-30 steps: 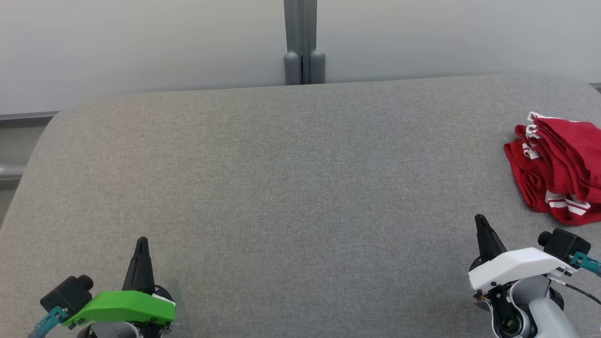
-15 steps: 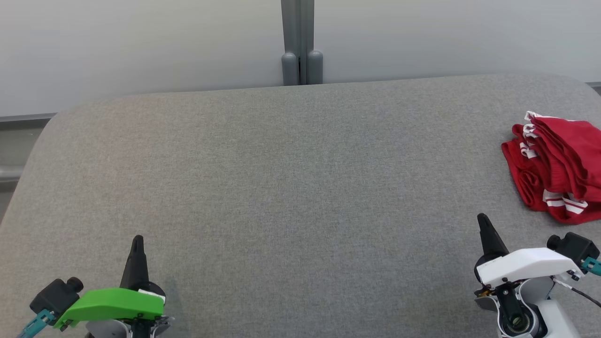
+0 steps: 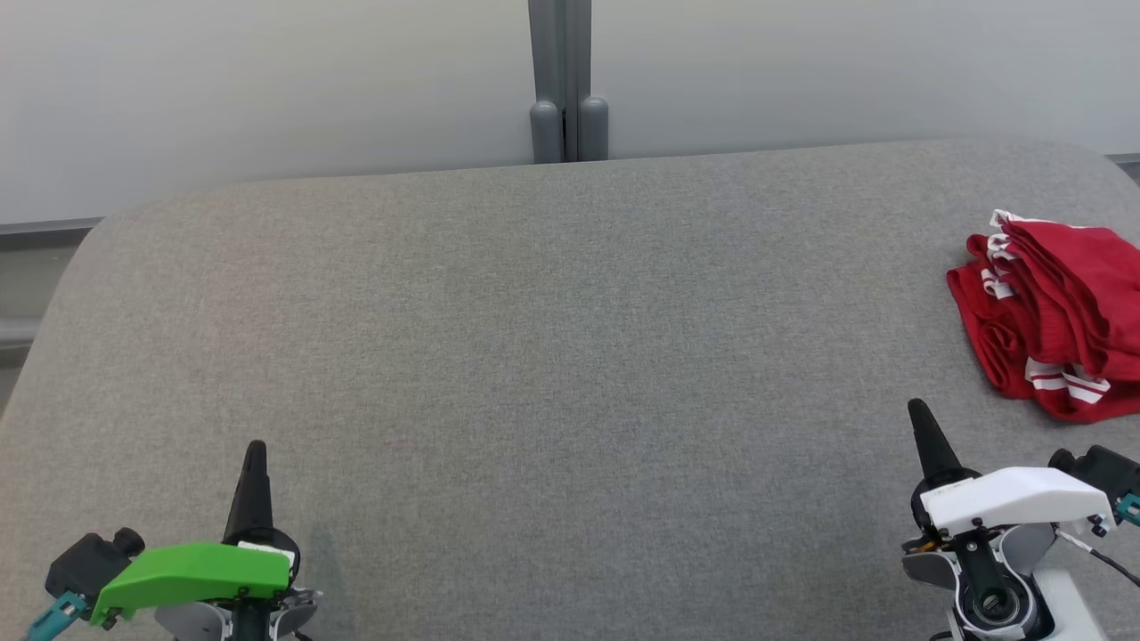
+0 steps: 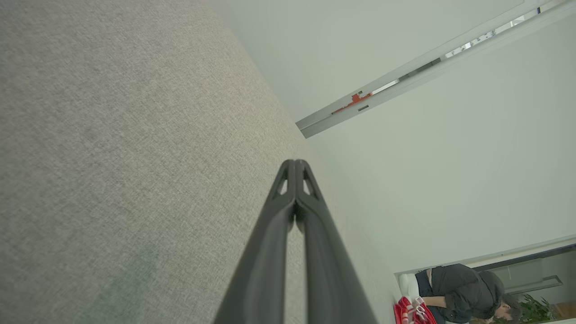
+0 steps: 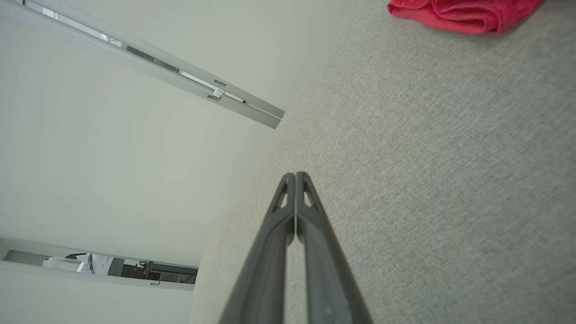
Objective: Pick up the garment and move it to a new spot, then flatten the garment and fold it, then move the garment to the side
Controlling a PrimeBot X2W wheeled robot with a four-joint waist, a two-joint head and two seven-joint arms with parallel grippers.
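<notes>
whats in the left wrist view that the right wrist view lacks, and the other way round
Left wrist view adds: the left tool, fingers shut together, and a person in a dark top bent over beside a plant. Right wrist view adds: the right tool, also shut, and a recessed shelf with clutter. Shared: the grey padded table, the red garment lying on it, and a pale wall with a metal rail.

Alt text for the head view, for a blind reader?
A folded red garment lies at the right edge of a grey fabric surface. The left gripper and right gripper, both shut, sit at the bottom corners.
</notes>
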